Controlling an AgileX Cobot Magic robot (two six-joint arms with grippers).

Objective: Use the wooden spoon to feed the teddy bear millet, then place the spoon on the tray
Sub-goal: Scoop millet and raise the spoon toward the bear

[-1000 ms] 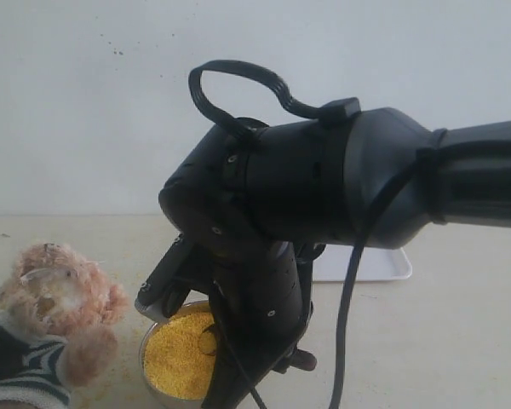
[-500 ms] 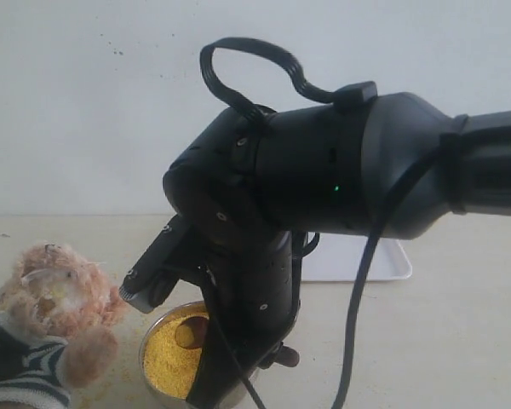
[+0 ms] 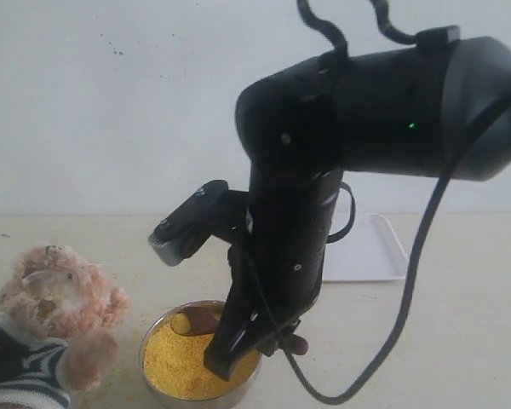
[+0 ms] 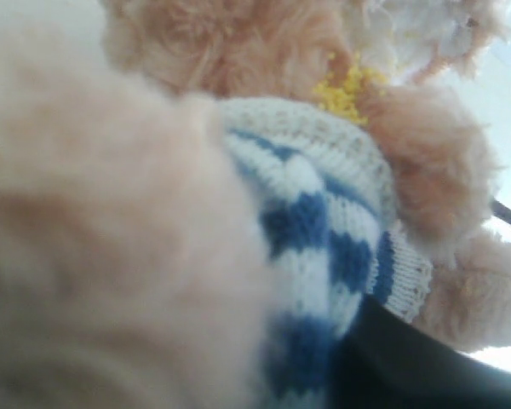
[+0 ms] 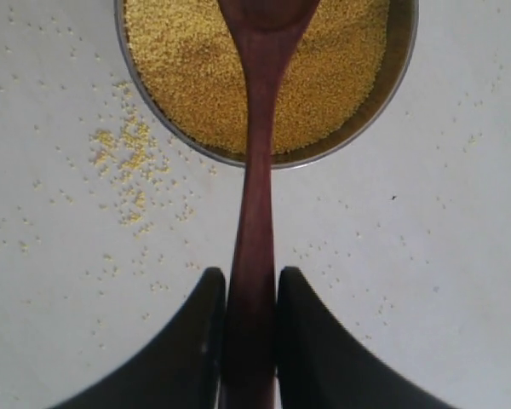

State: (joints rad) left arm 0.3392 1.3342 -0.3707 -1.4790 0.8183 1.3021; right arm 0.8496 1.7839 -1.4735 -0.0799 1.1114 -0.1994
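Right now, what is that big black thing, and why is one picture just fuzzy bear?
The big black thing is a robot arm, seen by a camera off the arms. Its claw, the right gripper, pinches a wooden spoon by the handle. The spoon's front end is over the yellow millet in a round metal bowl. A small camera on that arm's wrist took the picture looking along the spoon. Some grains lie spilled on the table. The fuzzy picture comes from the other arm's wrist camera, pressed close to the teddy bear, so you see only fur, striped shirt and yellow grains on it. A white tray sits behind.
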